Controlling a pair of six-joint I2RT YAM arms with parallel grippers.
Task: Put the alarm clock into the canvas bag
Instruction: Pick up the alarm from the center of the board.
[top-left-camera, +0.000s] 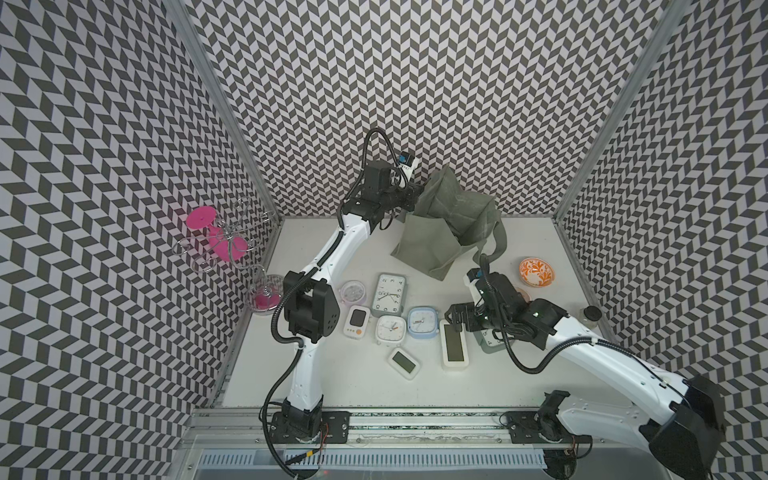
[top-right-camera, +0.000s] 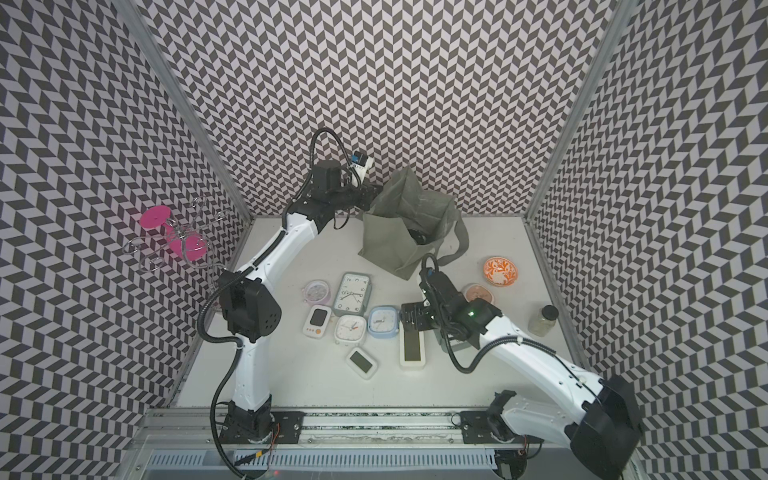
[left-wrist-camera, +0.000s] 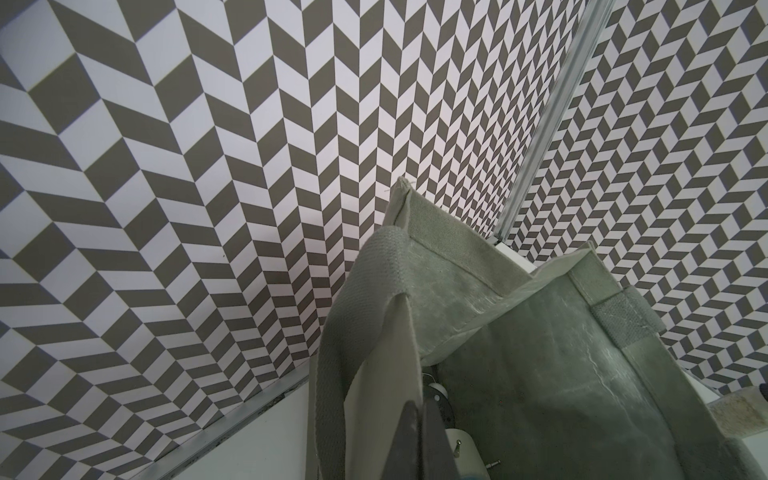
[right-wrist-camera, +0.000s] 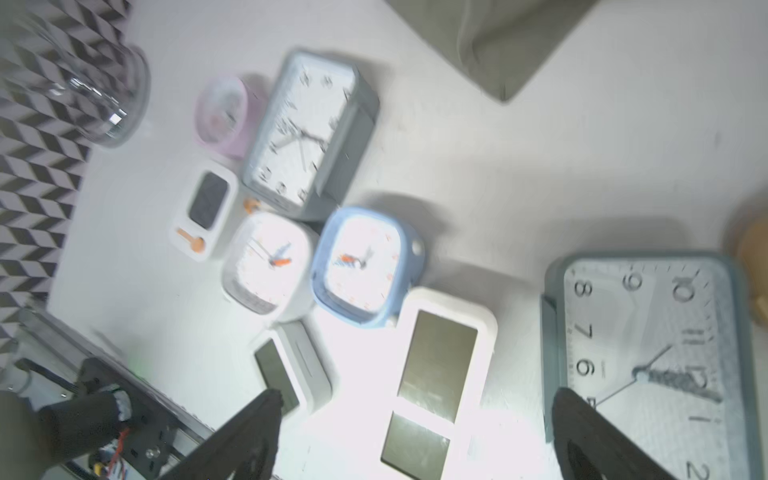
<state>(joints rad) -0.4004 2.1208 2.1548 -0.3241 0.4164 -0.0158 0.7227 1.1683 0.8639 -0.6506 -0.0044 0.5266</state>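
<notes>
The grey-green canvas bag (top-left-camera: 428, 241) (top-right-camera: 390, 245) (left-wrist-camera: 582, 374) stands open at the back of the table. My left gripper (top-left-camera: 415, 195) (left-wrist-camera: 419, 419) is shut on its rim beside a strap handle, holding that side up. A white thing with small metal knobs (left-wrist-camera: 461, 453) lies inside the bag. Several alarm clocks lie face up mid-table. Among them are a long white digital one (top-left-camera: 454, 345) (right-wrist-camera: 440, 361), a blue one (top-left-camera: 422, 322) (right-wrist-camera: 361, 266) and a grey-green rectangular one (top-left-camera: 389, 293). My right gripper (top-left-camera: 453, 316) (right-wrist-camera: 415, 395) hangs open just above the long white clock, holding nothing.
Another grey-green clock (right-wrist-camera: 648, 353) lies partly under my right arm. An orange patterned bowl (top-left-camera: 536, 271), a tan lidded tub (top-right-camera: 478, 293) and a jar (top-left-camera: 590, 318) stand at the right. A wire rack with a pink glass (top-left-camera: 216, 237) is at the left wall.
</notes>
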